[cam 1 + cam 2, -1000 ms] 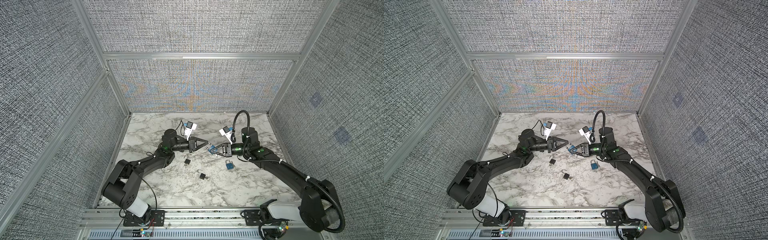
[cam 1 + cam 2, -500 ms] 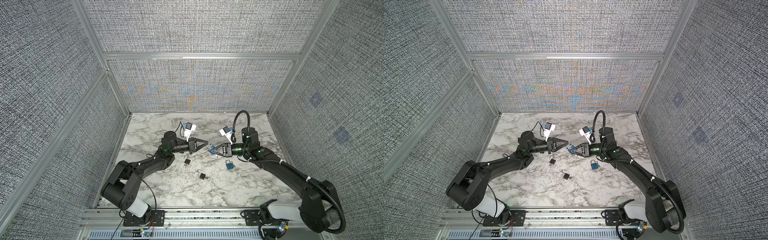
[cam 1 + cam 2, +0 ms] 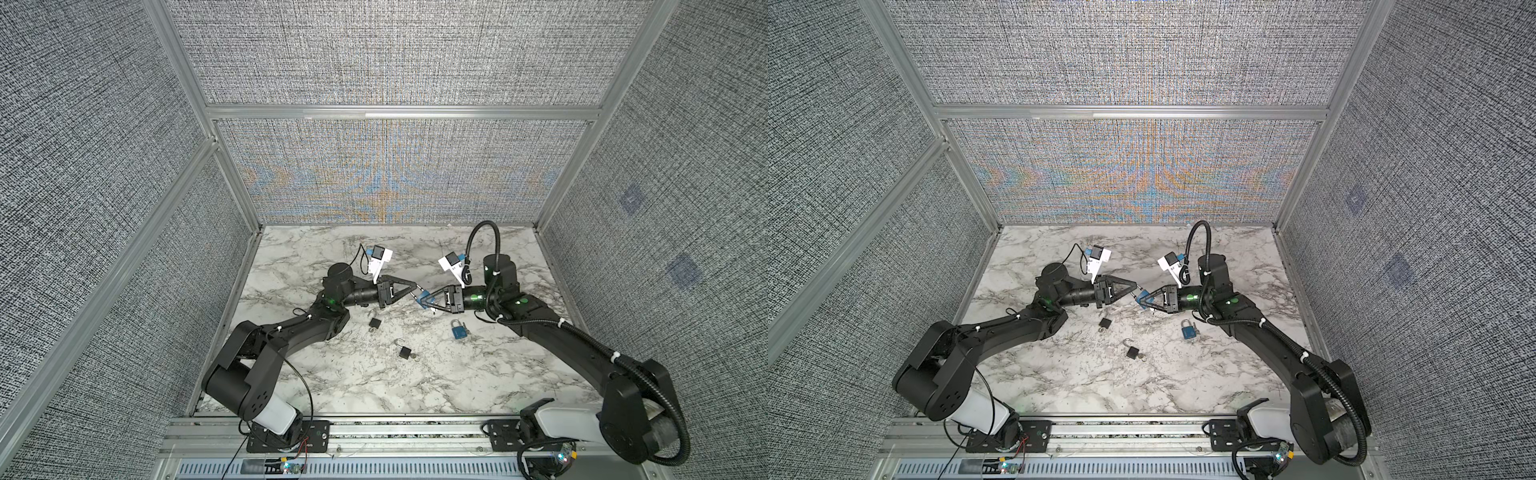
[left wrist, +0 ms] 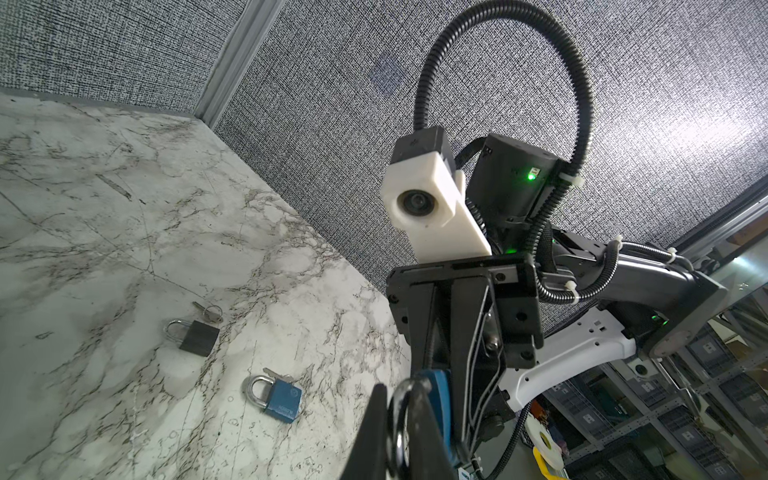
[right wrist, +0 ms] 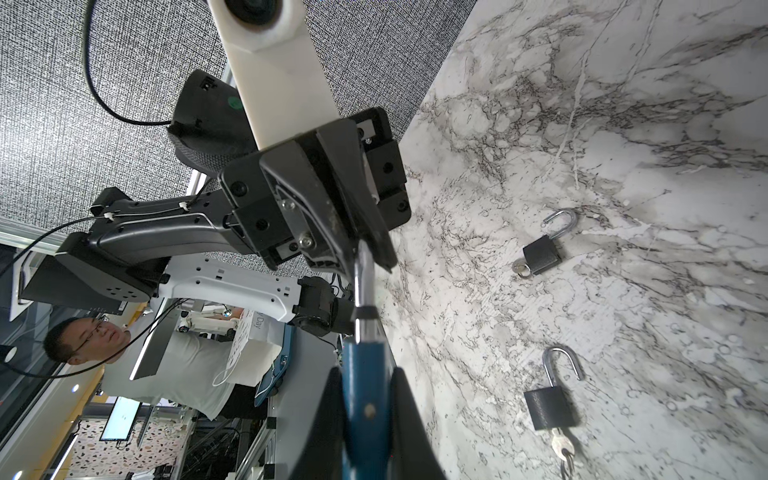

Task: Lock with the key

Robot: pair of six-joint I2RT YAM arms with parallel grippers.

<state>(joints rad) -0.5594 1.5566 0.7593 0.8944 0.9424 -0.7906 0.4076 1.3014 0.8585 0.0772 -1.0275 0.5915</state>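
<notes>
**Where two arms meet, a blue padlock (image 3: 424,299) is pinched from both ends**

Since the marble table (image 3: 332,395) fills the floor of the grey-walled booth, everything sits on it or above it. The left arm (image 3: 291,332) reaches in from the near left corner and the right arm (image 3: 561,345) from the near right. Their tips come together over the middle of the slab, a little towards the back.

The right gripper (image 3: 423,300) is closed on the lock's blue body, which the right wrist view shows edge-on between its two fingers. The left gripper (image 3: 415,289) is clamped on the silver shackle (image 5: 362,282) rising out of that body. The lock is therefore carried clear of the table between the two tips. I cannot tell whether the shackle is pushed home.

Three more locks lie flat on the marble. The other blue lock (image 3: 458,331) is just in front of the right gripper, with a key (image 4: 274,372) showing beside it. One black padlock (image 3: 375,323) lies near the left arm's wrist. The second black padlock (image 3: 404,352) lies nearer the front edge, with small keys (image 3: 414,356) touching it. The right wrist view shows both black ones with their shackles swung open.
</notes>
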